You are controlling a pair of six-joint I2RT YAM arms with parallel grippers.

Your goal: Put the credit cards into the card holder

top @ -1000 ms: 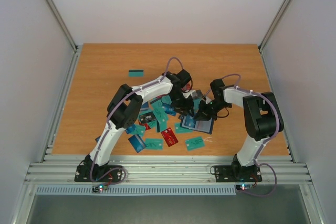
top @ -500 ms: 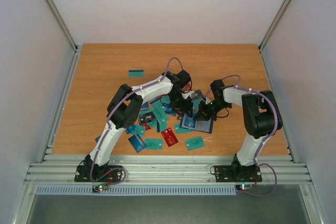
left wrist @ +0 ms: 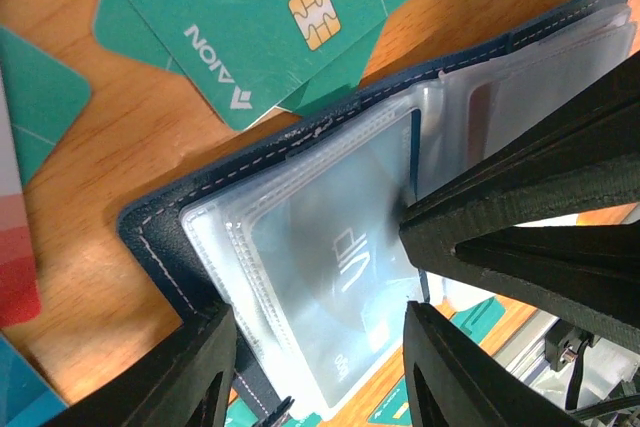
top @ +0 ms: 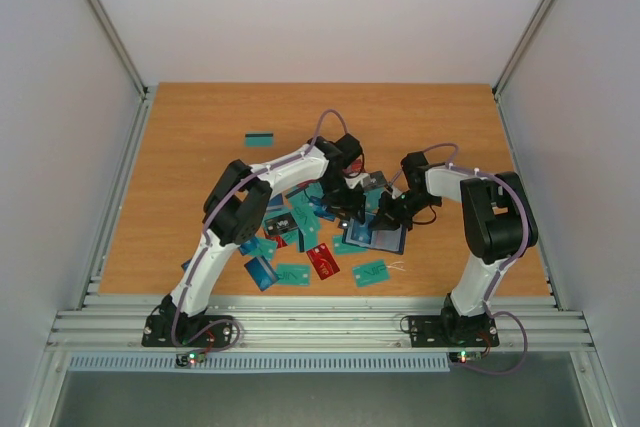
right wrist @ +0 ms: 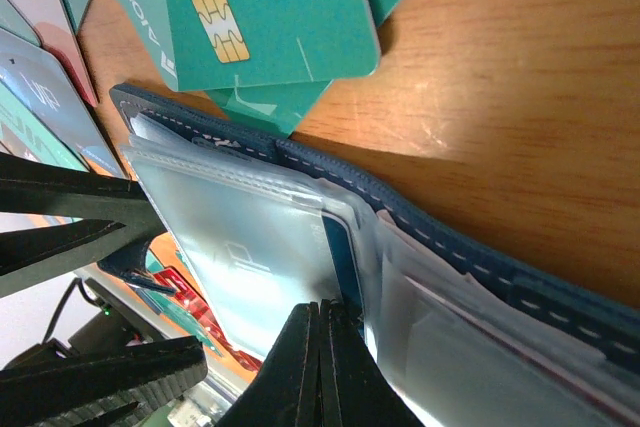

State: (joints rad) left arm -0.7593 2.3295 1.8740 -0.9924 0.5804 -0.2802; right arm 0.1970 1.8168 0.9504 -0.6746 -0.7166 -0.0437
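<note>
Right of centre on the counter [top: 200, 137]: the card holder [top: 385, 239], opened flat and attended by both pincers.

The holder lies inside-up at the right edge of the scattered credit cards [top: 292, 273], with two teal cards [left wrist: 290, 17] partly tucked under its navy rim. Its long axis runs roughly left to right across the counter, crossed by the fold. The right pincer [right wrist: 322, 312] is clenched, tips together with nothing between them. It presses on the clear sleeves [left wrist: 330, 227] beside the fold, apparently to pin the holder flat and stop it sliding. The left pincer [left wrist: 320, 312] stands with jaws apart astride the top sleeve, in which a pale card [left wrist: 345, 257] shows. Whether it pinches that card's edges or merely brackets them cannot be told. The stance suggests one arm feeding a card into the sleeve while the other steadies.
</note>
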